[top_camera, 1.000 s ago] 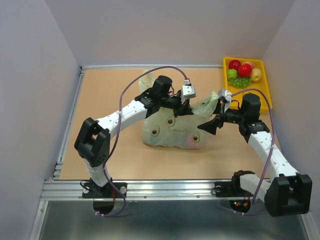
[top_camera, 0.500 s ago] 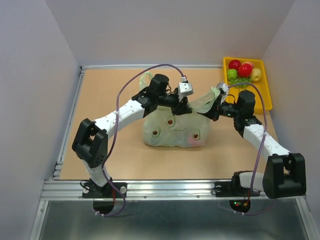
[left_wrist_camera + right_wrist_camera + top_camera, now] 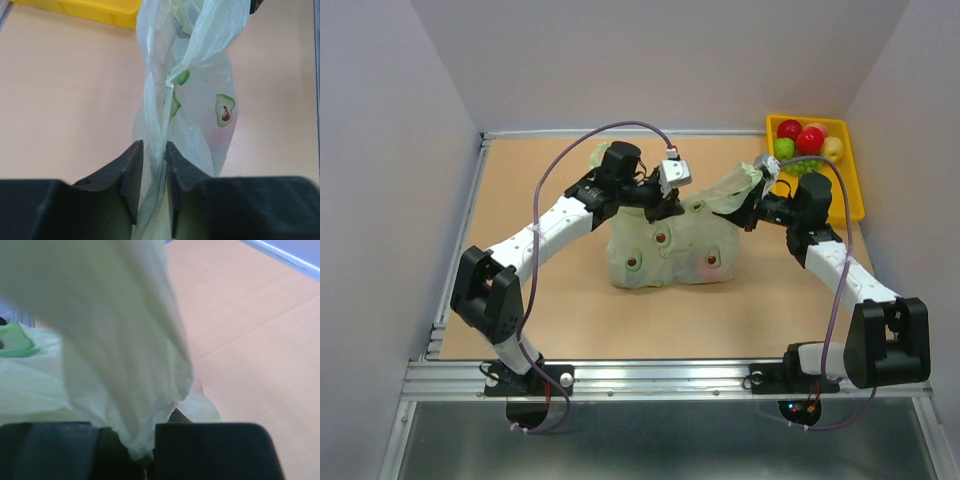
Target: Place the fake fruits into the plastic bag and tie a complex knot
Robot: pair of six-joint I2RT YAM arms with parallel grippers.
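A thin pale-green plastic bag [image 3: 665,250] printed with avocados stands mid-table, its top stretched left to right between both arms. The left gripper [image 3: 152,150] is nearly shut, pinching a gathered handle. The right gripper [image 3: 142,450] clamps the other side. The fake fruits [image 3: 805,143] sit in a yellow tray [image 3: 850,185] far right, nearest the right arm.
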